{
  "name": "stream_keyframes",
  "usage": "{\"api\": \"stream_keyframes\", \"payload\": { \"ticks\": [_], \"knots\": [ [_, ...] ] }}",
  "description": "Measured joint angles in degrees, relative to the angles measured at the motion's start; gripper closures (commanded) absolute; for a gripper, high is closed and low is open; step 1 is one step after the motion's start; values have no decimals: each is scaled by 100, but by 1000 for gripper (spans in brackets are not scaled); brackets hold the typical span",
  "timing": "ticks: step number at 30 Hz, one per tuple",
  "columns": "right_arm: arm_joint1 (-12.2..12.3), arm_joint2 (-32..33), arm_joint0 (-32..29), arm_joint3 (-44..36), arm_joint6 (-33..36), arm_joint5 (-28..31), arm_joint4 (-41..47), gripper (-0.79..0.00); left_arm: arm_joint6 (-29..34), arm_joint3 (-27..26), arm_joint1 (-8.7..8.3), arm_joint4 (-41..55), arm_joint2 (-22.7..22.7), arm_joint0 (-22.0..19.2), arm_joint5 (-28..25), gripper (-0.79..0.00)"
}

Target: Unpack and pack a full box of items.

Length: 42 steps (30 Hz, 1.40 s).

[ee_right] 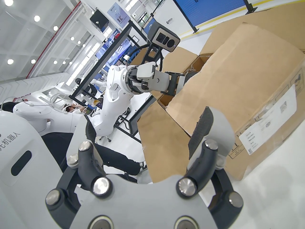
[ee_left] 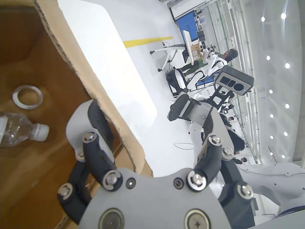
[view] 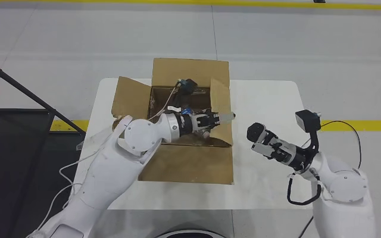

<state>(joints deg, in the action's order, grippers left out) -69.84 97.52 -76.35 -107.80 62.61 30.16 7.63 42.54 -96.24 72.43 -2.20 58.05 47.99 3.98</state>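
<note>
While the left hand (view: pixel 219 118) sits at the flap (view: pixel 221 95) on the right of the box (view: pixel 190 163), mid-frame in the top view, its fingers are spread, one inside the flap and one outside, not clamped on it. Over the tabletop (view: pixel 268 178), just right of the box, the right hand (view: pixel 256 132) hovers with fingers apart, holding nothing. On the box floor a clear plastic bottle (ee_left: pixel 21 132) lies on its side, with a grey ring (ee_left: pixel 27 96) near its cap. Judgement: the bottle looks near empty, so light, thin-walled, slick and prone to roll; grip gently across the body. The ring looks flat and stiff; pinch over its rim.
</note>
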Motion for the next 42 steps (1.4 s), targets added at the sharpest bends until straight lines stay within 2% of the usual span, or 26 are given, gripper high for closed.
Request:
{"api": "stream_keyframes", "payload": {
  "ticks": [12,24,33,42],
  "knots": [
    [142,1029,-1050,-68,-272,548,619,-785,-649,832,385,209,-1005,-849,-176,-785],
    [234,1234,-1469,72,-424,792,779,-785,-690,1983,872,295,-1949,-1688,62,-785],
    [300,1164,-1454,169,-542,822,761,-785,-612,2481,1103,339,-2182,-1901,134,-785],
    [363,1101,-1463,149,-641,782,699,-785,-513,2657,1211,321,-2164,-1914,156,-785]
  ]
}}
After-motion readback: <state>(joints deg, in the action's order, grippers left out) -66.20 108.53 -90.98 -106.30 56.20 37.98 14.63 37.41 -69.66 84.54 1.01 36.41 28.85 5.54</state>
